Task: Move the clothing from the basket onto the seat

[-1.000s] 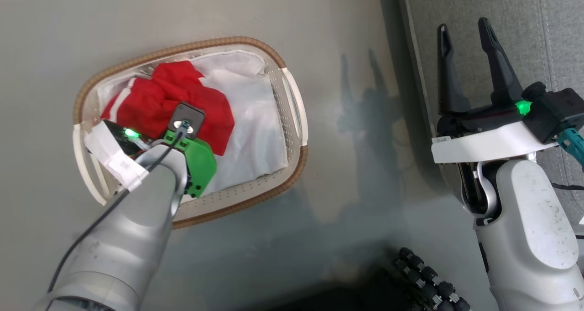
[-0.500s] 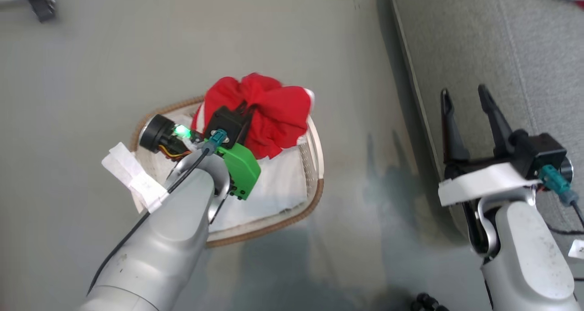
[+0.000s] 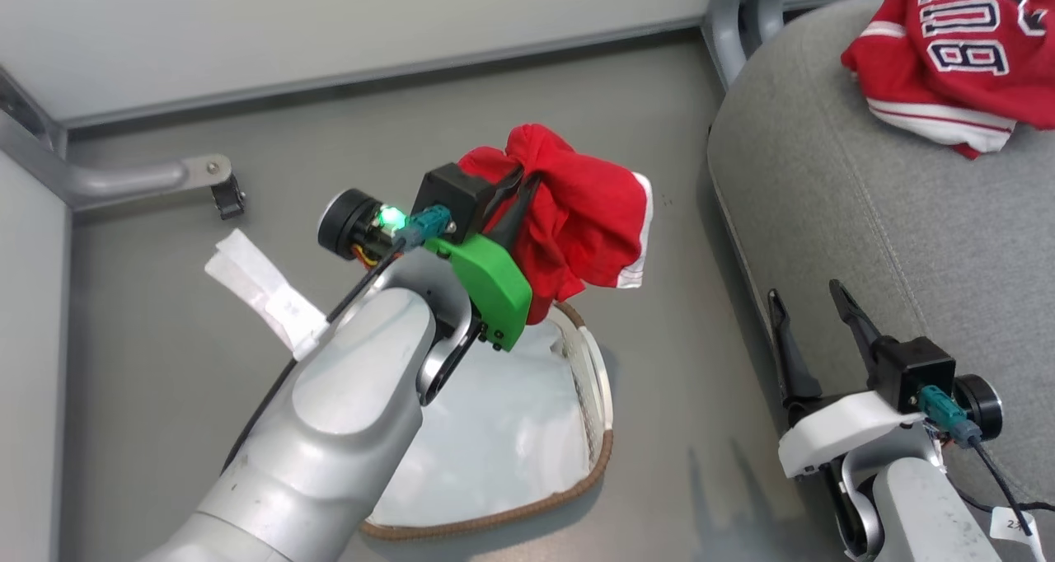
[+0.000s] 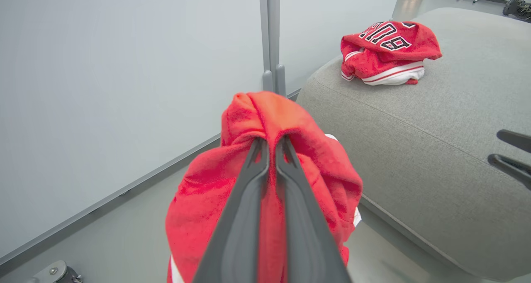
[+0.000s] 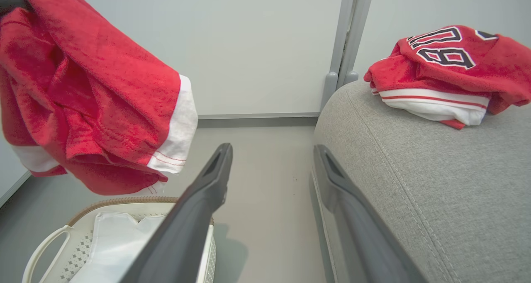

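The left gripper (image 3: 527,181) is clamping a red garment (image 3: 585,216), its fingers pressed nearly together with a fold of cloth between them. In the left wrist view the cloth (image 4: 290,121) is bunching over the fingertips of this gripper (image 4: 271,140) and hanging down on both sides. The garment is hanging in the air over the basket's (image 3: 602,455) 12 o'clock end, with a white hem band at its 3 o'clock edge. In the right wrist view it (image 5: 95,96) is hanging clear of the basket rim (image 5: 124,201).

A white sheet (image 3: 494,430) is lying flat inside the basket.

The seat (image 3: 865,216) is standing at 3 o'clock of the basket, well apart from the lifted garment. A jersey (image 3: 948,59) is lying crumpled on the seat at about 1 o'clock in the head view, with its black-and-white lettering facing up.

The right gripper (image 3: 804,294) is hovering with its jaws wide and nothing in them, at 4 o'clock in the head view. It is just beside the seat's near edge, fingers pointing to 12 o'clock. In its own wrist view the fingers of this gripper (image 5: 272,150) are framing bare floor and the seat's side (image 5: 435,183), with the jersey (image 5: 452,71) at 2 o'clock.
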Motion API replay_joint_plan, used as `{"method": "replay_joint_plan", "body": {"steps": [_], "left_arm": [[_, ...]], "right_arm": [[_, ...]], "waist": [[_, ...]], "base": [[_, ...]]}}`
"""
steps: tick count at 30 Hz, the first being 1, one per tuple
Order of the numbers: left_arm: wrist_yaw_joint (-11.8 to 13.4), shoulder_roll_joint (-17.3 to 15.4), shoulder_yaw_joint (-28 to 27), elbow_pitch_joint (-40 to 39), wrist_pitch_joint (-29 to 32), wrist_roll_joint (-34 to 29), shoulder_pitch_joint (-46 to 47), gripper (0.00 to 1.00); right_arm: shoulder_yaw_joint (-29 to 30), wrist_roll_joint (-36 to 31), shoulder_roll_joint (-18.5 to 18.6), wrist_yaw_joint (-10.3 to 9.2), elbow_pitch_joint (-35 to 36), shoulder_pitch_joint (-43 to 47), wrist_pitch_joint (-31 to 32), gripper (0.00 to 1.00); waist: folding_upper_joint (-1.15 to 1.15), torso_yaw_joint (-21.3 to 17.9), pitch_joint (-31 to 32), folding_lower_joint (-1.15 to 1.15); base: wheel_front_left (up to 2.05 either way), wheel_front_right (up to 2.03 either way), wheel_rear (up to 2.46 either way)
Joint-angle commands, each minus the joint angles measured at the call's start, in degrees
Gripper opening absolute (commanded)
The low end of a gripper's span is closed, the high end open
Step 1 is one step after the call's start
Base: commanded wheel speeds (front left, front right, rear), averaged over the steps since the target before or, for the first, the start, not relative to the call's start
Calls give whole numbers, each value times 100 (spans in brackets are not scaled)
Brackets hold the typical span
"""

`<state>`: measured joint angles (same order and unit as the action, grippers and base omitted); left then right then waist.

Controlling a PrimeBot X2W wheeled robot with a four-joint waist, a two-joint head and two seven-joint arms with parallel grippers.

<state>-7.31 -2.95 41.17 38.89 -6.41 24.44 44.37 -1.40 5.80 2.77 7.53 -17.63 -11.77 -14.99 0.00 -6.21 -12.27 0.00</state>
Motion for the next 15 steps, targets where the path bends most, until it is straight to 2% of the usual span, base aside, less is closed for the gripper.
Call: {"method": "replay_joint_plan", "body": {"steps": [1,8,15], "left_arm": [[-15,7,28,-116,71,105,140,0],[-17,-97,62,-672,568,853,593,0],[-18,-250,57,-1020,748,1181,777,0]], "right_arm": [[-57,-43,21,-8,-43,123,-29,100],[-695,-52,23,-8,-9,-78,-30,100],[-1209,71,22,-8,57,-273,-29,100]], "waist": [[0,201,1060,0],[0,147,1358,0],[0,178,1523,0]], "base": [[0,0,0],[0,0,0],[0,0,0]]}}
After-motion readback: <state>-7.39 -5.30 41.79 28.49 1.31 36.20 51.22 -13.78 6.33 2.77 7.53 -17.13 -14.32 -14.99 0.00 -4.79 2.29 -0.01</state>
